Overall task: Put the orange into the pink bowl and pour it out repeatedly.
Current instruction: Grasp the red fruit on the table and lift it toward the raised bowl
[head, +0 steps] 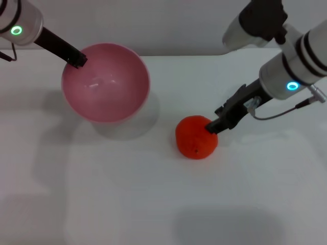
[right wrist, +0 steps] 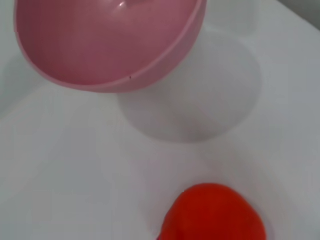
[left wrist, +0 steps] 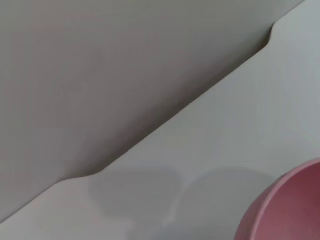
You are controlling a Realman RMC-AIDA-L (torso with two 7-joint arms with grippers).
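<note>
The pink bowl (head: 104, 84) hangs tilted above the table at the back left, with its empty inside facing forward. My left gripper (head: 77, 59) is shut on its far left rim. The bowl's outer wall shows in the left wrist view (left wrist: 290, 210), and the bowl also shows in the right wrist view (right wrist: 105, 40). The orange (head: 195, 137) lies on the white table to the right of the bowl, and it shows in the right wrist view too (right wrist: 212, 215). My right gripper (head: 213, 125) is at the orange's upper right side, not yet touching it.
The white table (head: 153, 204) runs across the whole view, with the bowl's shadow under the bowl. Its back edge meets a grey wall (left wrist: 125, 75). A cable loops off my right wrist (head: 286, 112).
</note>
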